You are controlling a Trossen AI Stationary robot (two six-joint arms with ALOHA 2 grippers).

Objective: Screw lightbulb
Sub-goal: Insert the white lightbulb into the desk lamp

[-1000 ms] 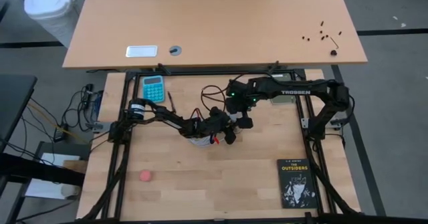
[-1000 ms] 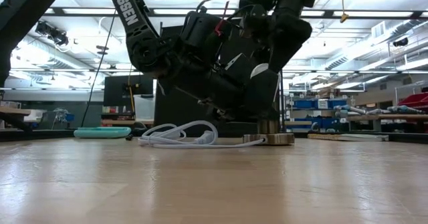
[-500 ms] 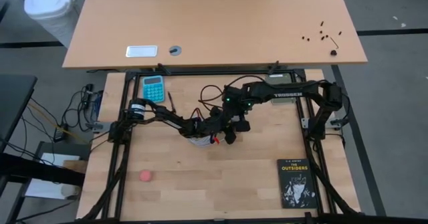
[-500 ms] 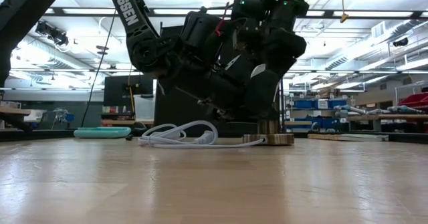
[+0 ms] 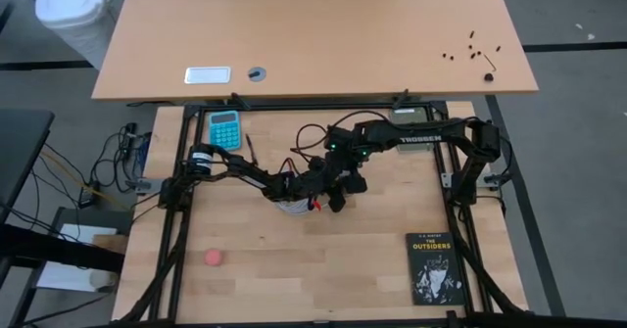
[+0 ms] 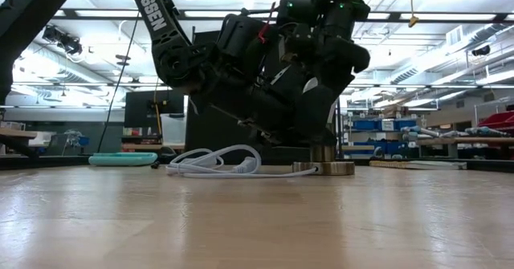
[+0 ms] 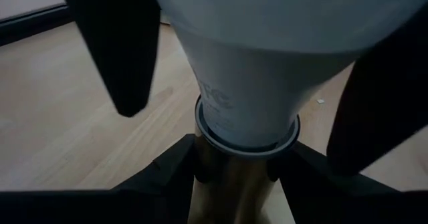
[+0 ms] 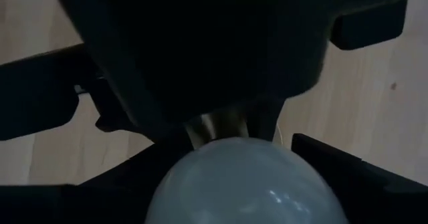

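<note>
**Fingers [image 7: 120, 50] closed on the lightbulb [image 7: 247, 70] and on the socket [image 7: 231, 184] beneath it**

Fingers of the right gripper [image 5: 350, 182] come down from above and stand one on each side of the white lightbulb. In the left wrist view both dark pads lie against its wide part. In the right wrist view the rounded top of the bulb [image 8: 247, 180] fills the space between that arm's own two fingers [image 8: 348, 177].

Under it, the left gripper [image 5: 335, 198] reaches in low from the side. Its fingers [image 7: 170, 177] are clamped on the brass barrel of the socket, one on each flank. The bulb stands upright with its neck seated in that barrel, a grey ring showing where the two meet.

The socket's round base [image 6: 323, 167] sits flat on the counter [image 6: 257, 221], about mid-counter in the high view, with both arms crowded over it.

Just beside the base, a white cord [image 6: 215, 160] lies in loose loops on the wood.

Farther out, a pink ball [image 5: 214, 257] lies near the front left of the counter and a black book [image 5: 434, 268] near the front right, both well apart from the arms. A teal calculator [image 5: 224, 128] lies at the back left.

Beyond the counter stands a second, lighter desk [image 5: 313, 34], and past its far left corner a white bin [image 5: 71, 5].
</note>
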